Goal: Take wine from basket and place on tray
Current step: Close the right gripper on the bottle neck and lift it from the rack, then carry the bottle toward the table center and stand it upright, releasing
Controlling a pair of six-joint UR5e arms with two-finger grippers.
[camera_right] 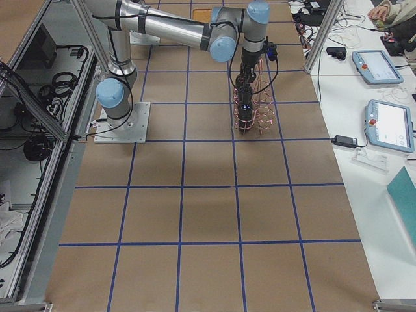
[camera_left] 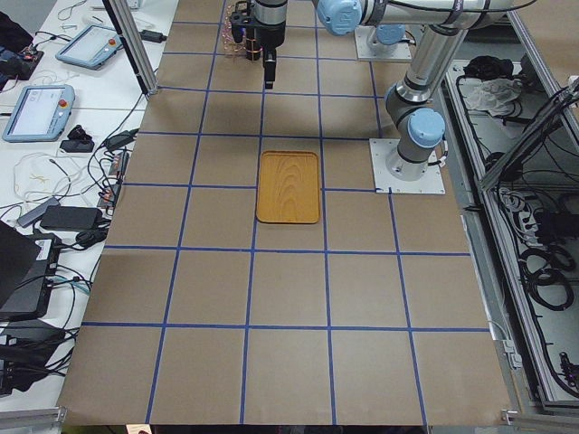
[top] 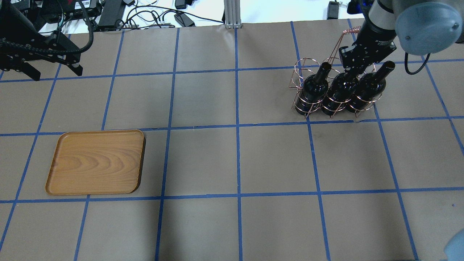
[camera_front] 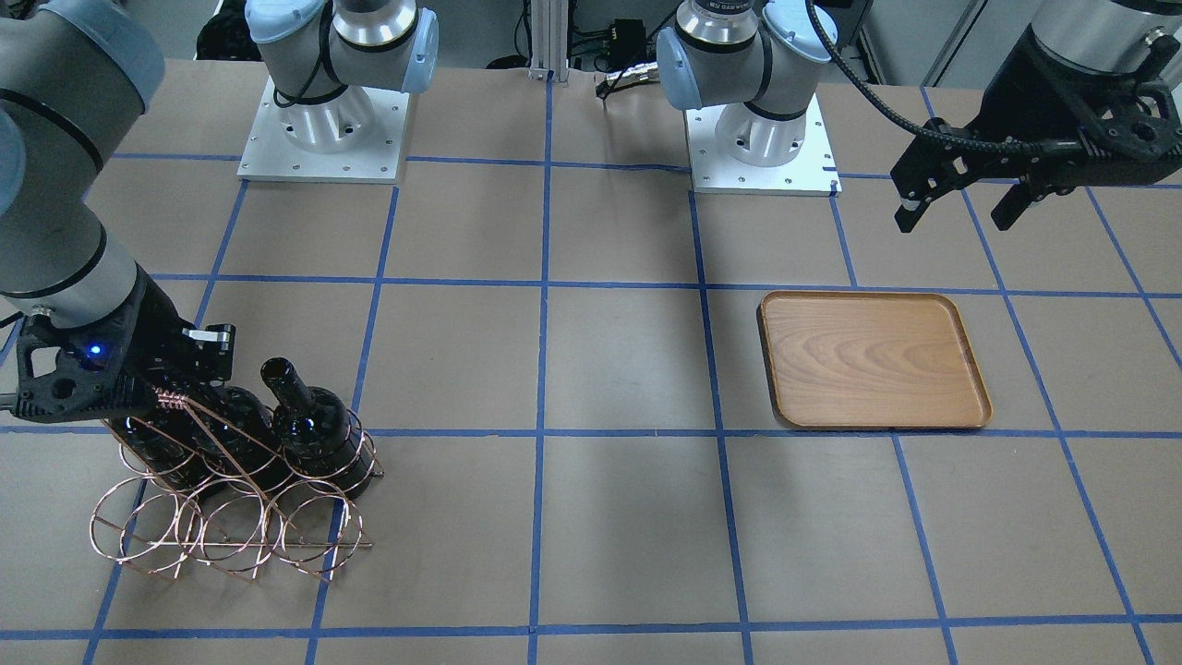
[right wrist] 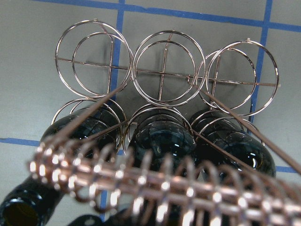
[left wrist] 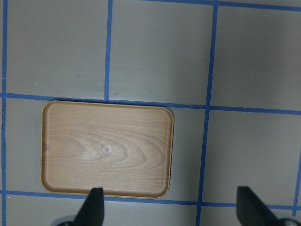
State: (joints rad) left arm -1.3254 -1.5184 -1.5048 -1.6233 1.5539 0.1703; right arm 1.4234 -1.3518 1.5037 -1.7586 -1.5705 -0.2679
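Three dark wine bottles stand tilted in the copper wire basket [top: 301, 67], side by side: the left [top: 312, 90], the middle [top: 339, 90] and the right [top: 366, 88]. My right gripper [top: 351, 72] reaches in under the coil-wrapped handle [right wrist: 155, 183], at the middle bottle's neck. The handle and the gripper's body hide its fingers, so I cannot tell whether it is open or shut. The wooden tray [top: 96, 161] lies empty on my left side of the table. My left gripper [top: 55, 71] hangs open and empty above the table behind the tray, which shows in its wrist view [left wrist: 106, 148].
The basket's front row of rings [right wrist: 162, 70] holds nothing. Both arm bases [camera_front: 323, 139] stand on white plates at the robot's edge of the table. Brown paper with blue tape lines covers the table between the basket and the tray.
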